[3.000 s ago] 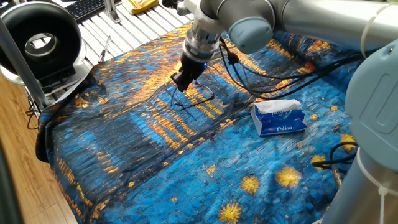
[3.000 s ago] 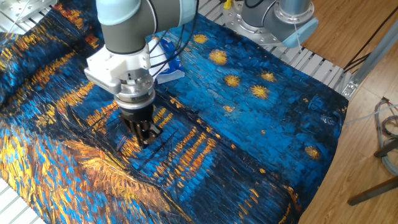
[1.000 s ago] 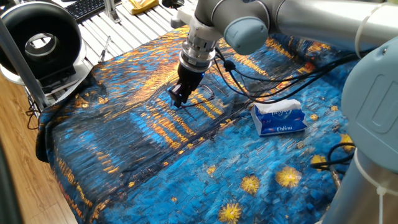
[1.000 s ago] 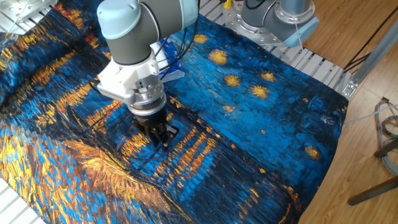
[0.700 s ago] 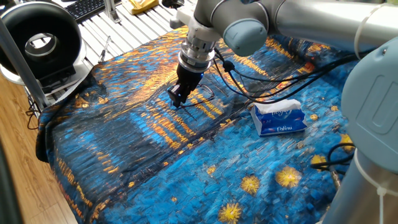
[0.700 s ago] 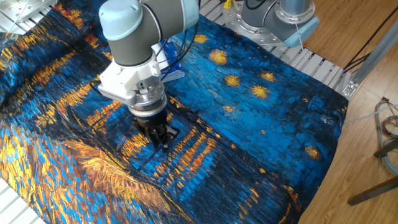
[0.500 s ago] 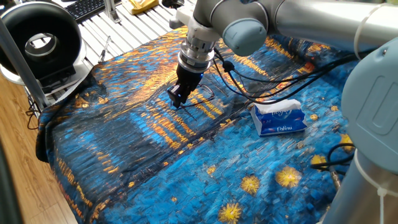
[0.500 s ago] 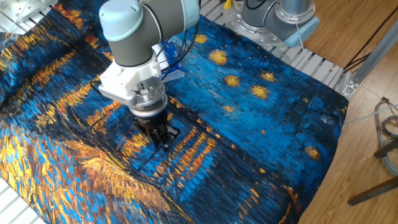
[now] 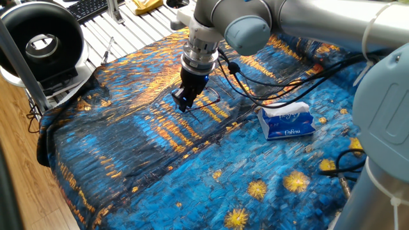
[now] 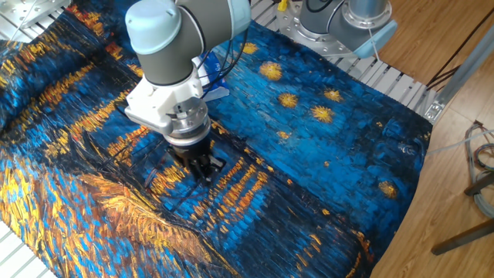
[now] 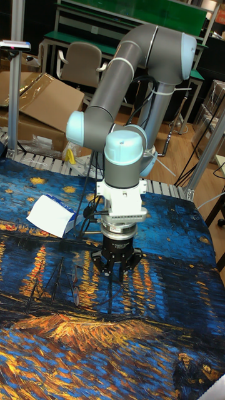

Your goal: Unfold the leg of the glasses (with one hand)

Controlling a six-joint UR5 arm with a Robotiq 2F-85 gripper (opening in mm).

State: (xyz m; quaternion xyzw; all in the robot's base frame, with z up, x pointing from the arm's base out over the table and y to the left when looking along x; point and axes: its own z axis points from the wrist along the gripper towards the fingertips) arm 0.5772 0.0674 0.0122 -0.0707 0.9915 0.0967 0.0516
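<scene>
Glasses (image 9: pixel 206 102) lay on the cloth (image 9: pixel 128 147) just beside the gripper (image 9: pixel 182 104), well apart from the tissue pack (image 9: pixel 287 121), whose white tissue poked from its top. Whether the fingers, nearly together, pinched the leg, I could not tell. Since three seconds before, the gripper had dropped lower and shifted slightly.

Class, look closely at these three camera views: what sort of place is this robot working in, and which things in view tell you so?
Most likely a robotics lab or workshop. A grey robot arm works at a table draped in a painted-style blue cloth. Behind it stand green-topped workbenches, a chair and flattened cardboard.
</scene>
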